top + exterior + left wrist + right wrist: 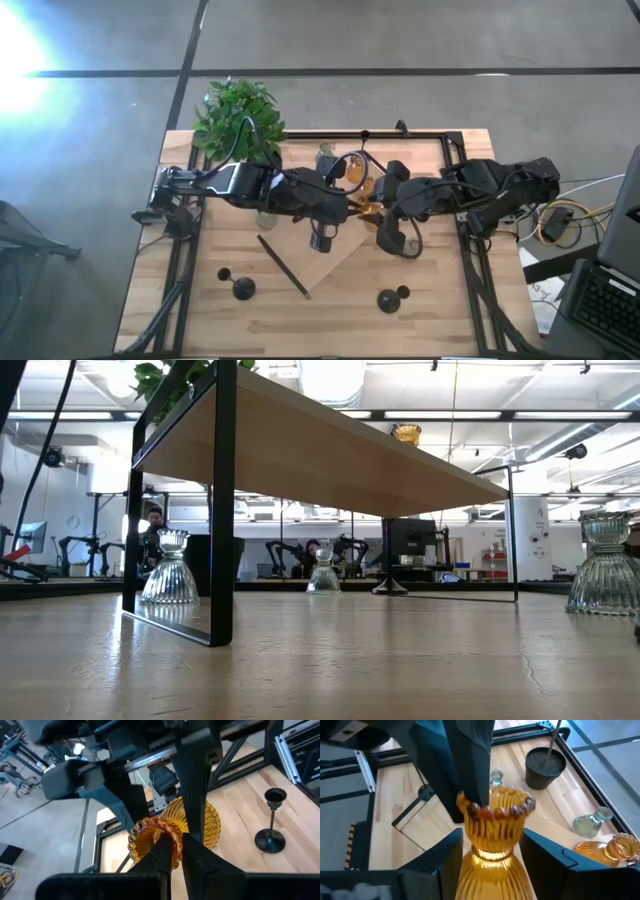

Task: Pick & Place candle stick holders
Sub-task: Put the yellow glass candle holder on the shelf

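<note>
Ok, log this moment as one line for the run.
left claw: shut on amber holder rim | right claw: open around same holder's neck | stage: handover above table

An amber holder (pixel 366 208) sits mid-table between left pincer (pixel 350 208) and right pincer (pixel 383 213).

No readable text, labels, brands, numbers or signs in any view. Checked worktop (pixel 330 310), holders, arms and the room behind; screens back there are too small to read.
</note>
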Robot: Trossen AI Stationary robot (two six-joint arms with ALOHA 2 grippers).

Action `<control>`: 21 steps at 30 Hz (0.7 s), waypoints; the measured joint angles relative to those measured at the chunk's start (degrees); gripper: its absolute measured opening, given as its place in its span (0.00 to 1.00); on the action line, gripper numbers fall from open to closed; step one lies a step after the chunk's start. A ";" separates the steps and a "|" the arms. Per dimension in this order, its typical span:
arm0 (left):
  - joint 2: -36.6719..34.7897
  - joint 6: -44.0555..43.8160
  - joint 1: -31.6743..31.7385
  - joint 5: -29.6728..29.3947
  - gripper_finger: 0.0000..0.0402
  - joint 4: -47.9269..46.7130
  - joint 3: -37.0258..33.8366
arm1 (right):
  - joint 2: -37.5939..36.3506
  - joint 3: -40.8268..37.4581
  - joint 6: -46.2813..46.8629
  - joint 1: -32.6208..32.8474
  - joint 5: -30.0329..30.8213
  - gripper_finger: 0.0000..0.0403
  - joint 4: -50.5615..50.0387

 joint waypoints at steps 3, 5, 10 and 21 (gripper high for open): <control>0.00 0.02 0.02 -0.01 0.06 -0.28 0.00 | 0.14 0.18 -0.15 -0.01 -0.02 0.44 -0.51; -0.02 0.03 0.01 -0.05 0.06 -0.23 0.00 | 0.06 0.25 -0.49 0.01 -0.02 0.41 -0.39; -0.02 0.21 0.00 -0.36 0.06 -0.95 0.00 | -0.06 0.31 -0.53 0.01 -0.07 0.32 -0.38; -0.09 0.18 0.02 -0.47 0.06 -0.95 0.00 | -0.10 1.05 -0.86 0.01 -0.24 0.27 -0.67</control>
